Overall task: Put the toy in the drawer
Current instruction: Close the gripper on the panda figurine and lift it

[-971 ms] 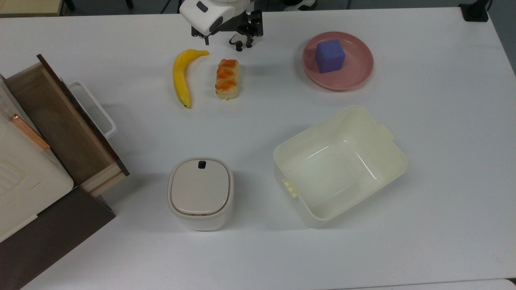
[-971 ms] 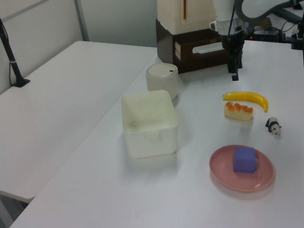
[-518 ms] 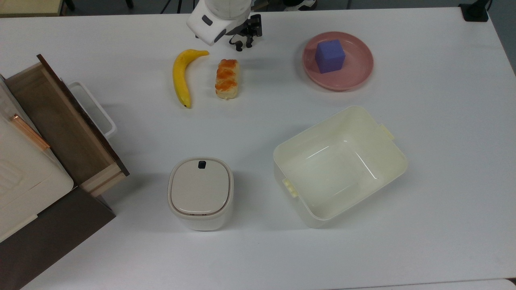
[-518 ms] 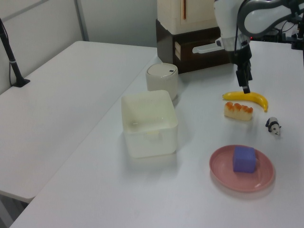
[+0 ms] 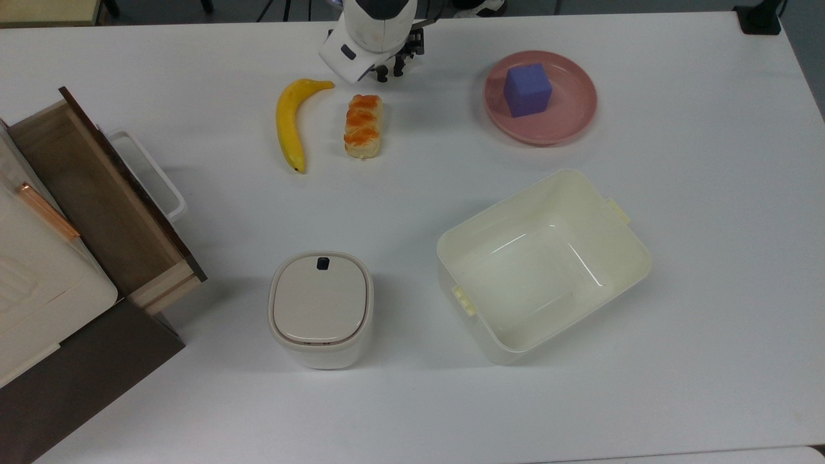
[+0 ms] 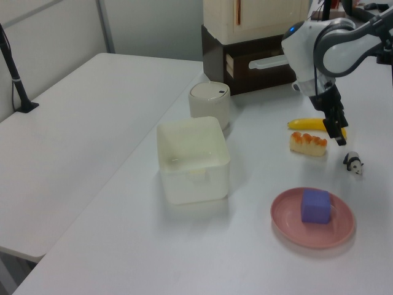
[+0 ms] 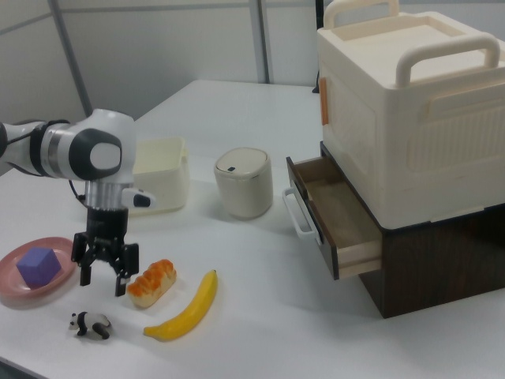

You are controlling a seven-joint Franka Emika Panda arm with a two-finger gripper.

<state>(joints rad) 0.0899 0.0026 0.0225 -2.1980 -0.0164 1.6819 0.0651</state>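
Pincer (image 7: 102, 272) poised above toy (image 7: 90, 324), pointing down.
Fingers spread apart, holding nothing; toy standing on counter (image 7: 260, 316) near its edge, beside bread roll (image 7: 151, 282); drawer (image 7: 335, 215) pulled open.

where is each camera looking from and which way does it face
Top view: overhead, facing straight down on the table; the arm's white wrist and tool show at its top edge.
Left view: raised at the plate end, facing along the table to the cabinet; the arm reaches in from its right.
Right view: low, opposite side, looking at the open drawer; the arm and open tool.
Left and right views share the toy.
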